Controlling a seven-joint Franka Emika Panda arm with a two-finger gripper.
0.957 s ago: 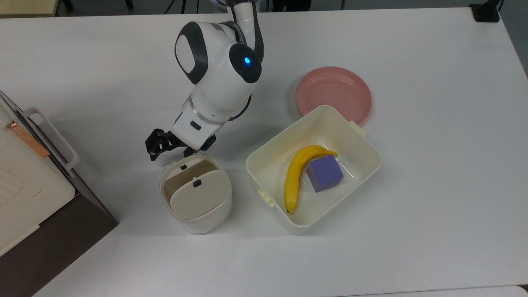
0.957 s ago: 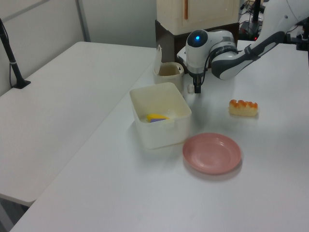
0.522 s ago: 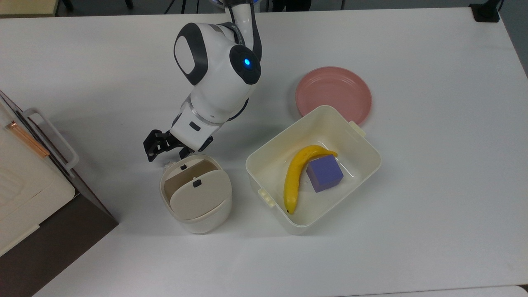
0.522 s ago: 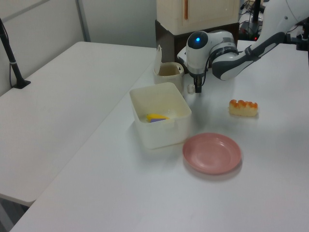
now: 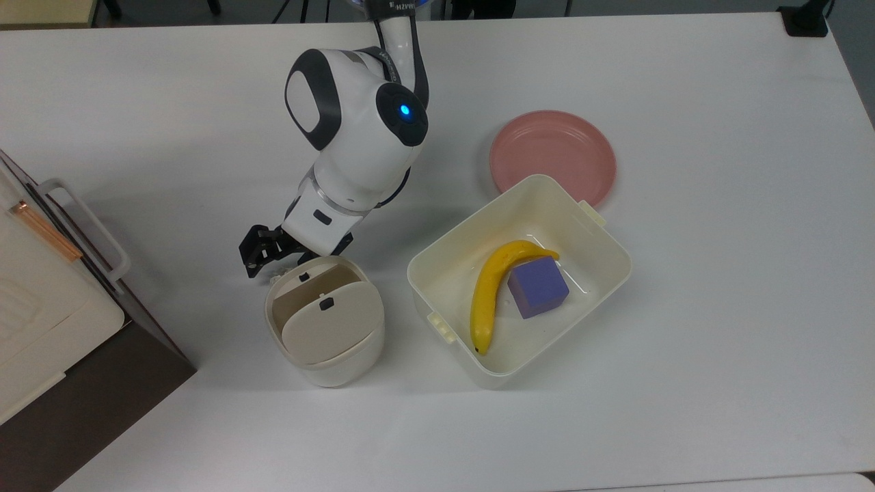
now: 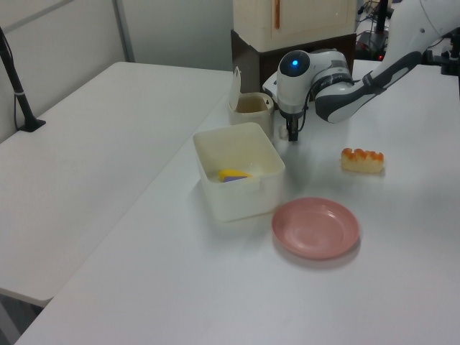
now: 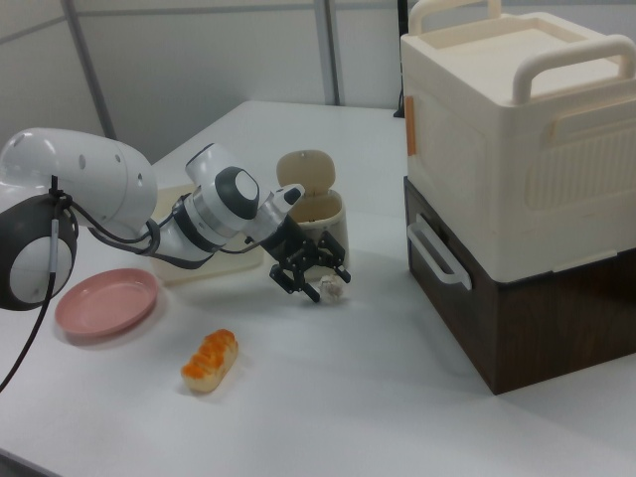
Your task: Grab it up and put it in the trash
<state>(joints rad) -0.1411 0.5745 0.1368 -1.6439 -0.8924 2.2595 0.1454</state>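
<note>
The small white crumpled paper ball (image 7: 332, 290) lies on the table just beside the trash (image 7: 316, 221), a round cream bin whose flap lid (image 7: 303, 170) stands up. In the top view the paper ball (image 5: 276, 275) peeks out at the bin's (image 5: 325, 321) upper left rim. My gripper (image 7: 318, 281) is low over the table with its dark fingers spread to either side of the ball, open, and not closed on it. The top view has the gripper (image 5: 262, 250) just left of the bin's rim, and the left view has the gripper (image 6: 292, 134) right of the bin (image 6: 250, 109).
A cream rectangular tub (image 5: 581, 225) holding a banana (image 5: 487, 294) and a purple block (image 5: 538, 287) stands at the top view's right of the bin. A pink plate (image 5: 552, 157) lies behind it. An orange-topped bread piece (image 7: 210, 361) lies nearby. A cream case on a dark box (image 7: 517, 179) flanks the bin.
The arm's wrist has shifted slightly down the top view and the gripper has settled closer to the bin's rim, over the paper ball. Nothing else moved.
</note>
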